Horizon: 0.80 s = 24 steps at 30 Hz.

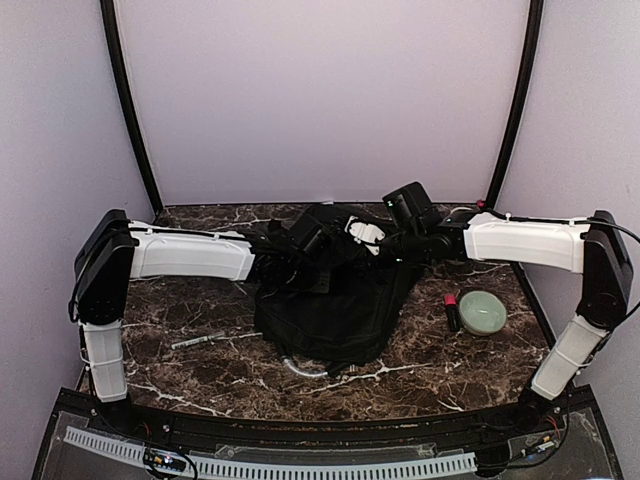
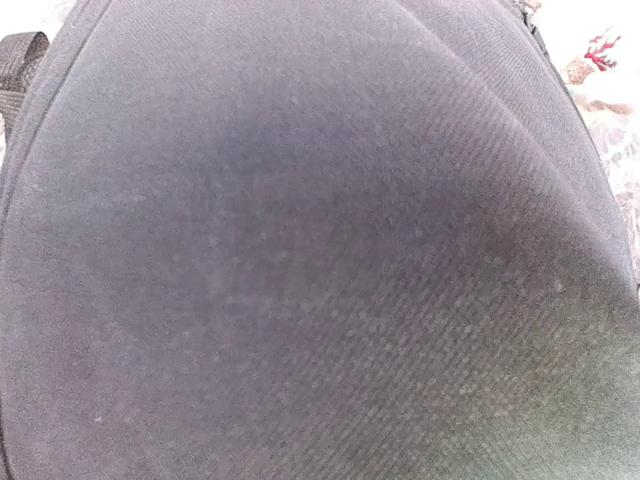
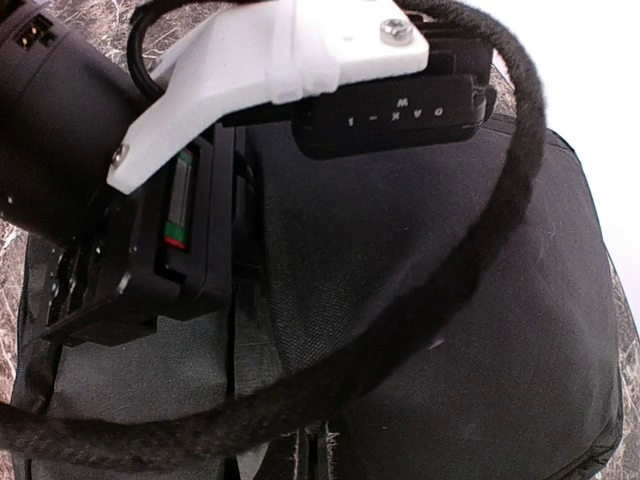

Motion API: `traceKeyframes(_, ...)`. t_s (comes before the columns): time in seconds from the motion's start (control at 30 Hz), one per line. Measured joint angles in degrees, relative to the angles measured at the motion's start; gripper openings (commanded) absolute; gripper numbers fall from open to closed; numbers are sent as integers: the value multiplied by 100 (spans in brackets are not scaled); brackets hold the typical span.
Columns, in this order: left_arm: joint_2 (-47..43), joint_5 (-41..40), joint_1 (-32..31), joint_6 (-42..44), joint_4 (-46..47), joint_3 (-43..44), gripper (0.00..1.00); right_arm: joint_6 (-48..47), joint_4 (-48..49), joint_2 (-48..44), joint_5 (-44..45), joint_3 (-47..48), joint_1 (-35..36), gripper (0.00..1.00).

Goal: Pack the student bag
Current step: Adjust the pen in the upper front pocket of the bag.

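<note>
Overhead, left wrist and right wrist views of the packing scene. We see the student bag (image 1: pixel 335 310), a black fabric backpack, lying in the middle of the dark marbled surface (image 1: pixel 430 370). Its far end is bunched and raised toward the far edge, and a grey loop handle (image 1: pixel 300 368) curls out at its end toward the near edge.

Both arms reach inward to the bag's raised far end. The left end effector (image 1: pixel 322 255) and the right end effector (image 1: pixel 385 243) sit close together there, both closed. We cannot tell whether either has fabric pinched between its jaws.

In the left wrist view, the bag's woven cloth (image 2: pixel 320 260) fills nearly the whole frame, with a webbing strap (image 2: pixel 20 55) at the upper left.

In the right wrist view, we see the left arm's wrist camera on its white bracket (image 3: pixel 290 60) and a braided black cable (image 3: pixel 500 250) looping over the bag (image 3: pixel 480 380).

Near the right edge stands a pale green bowl (image 1: pixel 487 312), with a red-tipped dark tube (image 1: pixel 452 312) just beside it on the bag's side. A slender silvery object (image 1: pixel 197 341) lies toward the left edge, apart from the bag.
</note>
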Motion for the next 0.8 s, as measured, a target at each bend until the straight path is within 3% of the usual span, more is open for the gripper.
traceKeyframes(0.17,0,-4,-9,-28,518,-289,1,2,0,0,-2,0,0,0)
traceKeyframes(0.37,-109,9,-116,-46,785,-581,9,0,11,0,-9,-28,0,0)
traceKeyframes(0.63,-1541,-20,-573,304,72,-1381,31,0,22,-11,-22,-39,0,0)
traceKeyframes(0.8,-2514,-341,-605,352,-710,-1976,60,0,22,-11,-24,-39,-2,0)
